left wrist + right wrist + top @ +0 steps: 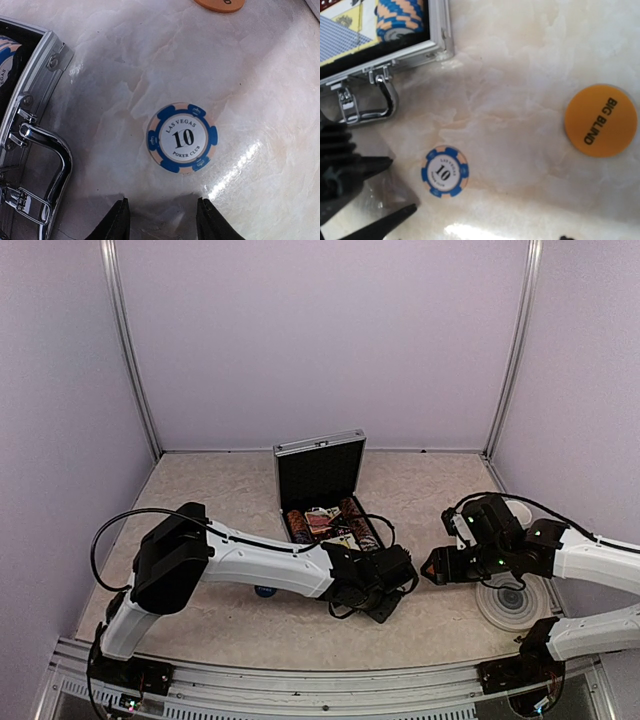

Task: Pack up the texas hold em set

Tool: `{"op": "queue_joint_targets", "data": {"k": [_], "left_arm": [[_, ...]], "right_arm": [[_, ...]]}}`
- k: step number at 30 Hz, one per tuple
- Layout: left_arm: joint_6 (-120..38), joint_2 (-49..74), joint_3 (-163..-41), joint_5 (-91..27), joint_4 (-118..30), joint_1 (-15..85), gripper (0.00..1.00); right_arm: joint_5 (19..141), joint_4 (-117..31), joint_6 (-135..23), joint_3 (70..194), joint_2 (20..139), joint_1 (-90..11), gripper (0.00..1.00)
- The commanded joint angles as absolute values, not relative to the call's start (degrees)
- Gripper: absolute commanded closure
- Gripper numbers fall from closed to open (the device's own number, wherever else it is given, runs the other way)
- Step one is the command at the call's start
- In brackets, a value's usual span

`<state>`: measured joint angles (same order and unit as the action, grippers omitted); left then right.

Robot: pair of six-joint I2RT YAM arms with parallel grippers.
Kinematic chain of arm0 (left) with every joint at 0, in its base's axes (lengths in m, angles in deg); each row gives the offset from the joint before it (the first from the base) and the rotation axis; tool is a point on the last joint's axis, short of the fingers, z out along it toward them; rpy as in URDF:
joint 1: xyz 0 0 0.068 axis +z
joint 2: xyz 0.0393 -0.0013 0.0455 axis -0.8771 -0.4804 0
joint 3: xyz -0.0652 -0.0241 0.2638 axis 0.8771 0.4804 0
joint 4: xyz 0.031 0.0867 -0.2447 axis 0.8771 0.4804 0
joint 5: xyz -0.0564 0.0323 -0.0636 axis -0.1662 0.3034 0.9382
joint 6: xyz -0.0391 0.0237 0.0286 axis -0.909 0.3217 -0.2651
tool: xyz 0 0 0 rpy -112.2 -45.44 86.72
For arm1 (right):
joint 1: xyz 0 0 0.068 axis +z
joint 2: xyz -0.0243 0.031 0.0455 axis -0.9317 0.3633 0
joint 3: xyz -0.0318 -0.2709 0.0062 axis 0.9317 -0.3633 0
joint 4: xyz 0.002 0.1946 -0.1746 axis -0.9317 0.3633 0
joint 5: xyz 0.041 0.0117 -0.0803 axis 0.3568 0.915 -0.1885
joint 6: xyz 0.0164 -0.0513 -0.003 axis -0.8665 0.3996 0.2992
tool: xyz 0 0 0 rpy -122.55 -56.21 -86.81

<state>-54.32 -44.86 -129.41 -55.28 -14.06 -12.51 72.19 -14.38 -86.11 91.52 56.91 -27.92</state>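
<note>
"What is closest to me?"

"My left arm's two black fingertips (117, 222), at the bottom of the left wrist view. The left jaws stand apart, with nothing between them."

"Where is the chip?"

"The blue chip (182, 138) marked 10 lies flat on the surface (260, 90), just past those tips and not touching them."

"And the case?"

"The silver case (320, 475) is open with its lid upright. It sits near the chip, and its handle (50, 155) faces the chip. I see striped chips (400, 20) and cards (345, 40) inside."

"Anything else out?"

"An orange BIG BLIND button (600, 120) lies on the surface, well apart from the case."

"Right jaws?"

"I cannot tell if they are wide or narrow."
</note>
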Motion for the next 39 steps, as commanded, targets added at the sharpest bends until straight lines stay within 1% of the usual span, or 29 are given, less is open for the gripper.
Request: {"op": "queue_joint_targets", "data": {"k": [1, 3, 6, 8, 15, 39], "left_arm": [[-53.76, -46.71, -127.39, -51.71, -4.52, -12.36, 0.54], [-53.45, -46.37, -127.42, -51.07, -5.13, -12.29, 0.49], [-52.48, -47.00, -128.93, -49.56, -5.29, -11.78, 0.37], [-51.80, -48.16, -130.50, -48.04, -5.92, -11.14, 0.34], [-50.62, -51.33, -133.51, -45.29, -6.99, -9.83, 0.33], [-49.15, -54.74, -134.95, -47.11, -16.47, -8.61, 0.32]], "right_arm": [[72.15, -14.73, -86.41, 91.13, 56.14, -27.52, 0.34], [72.17, -14.82, -86.53, 90.85, 55.90, -27.52, 0.34], [72.15, -15.18, -86.56, 90.51, 55.85, -27.56, 0.34], [72.17, -15.26, -86.61, 90.77, 56.18, -27.56, 0.34], [72.17, -14.41, -86.75, 90.70, 55.43, -27.61, 0.34], [72.17, -14.57, -87.48, 90.59, 55.69, -27.53, 0.34]]}}
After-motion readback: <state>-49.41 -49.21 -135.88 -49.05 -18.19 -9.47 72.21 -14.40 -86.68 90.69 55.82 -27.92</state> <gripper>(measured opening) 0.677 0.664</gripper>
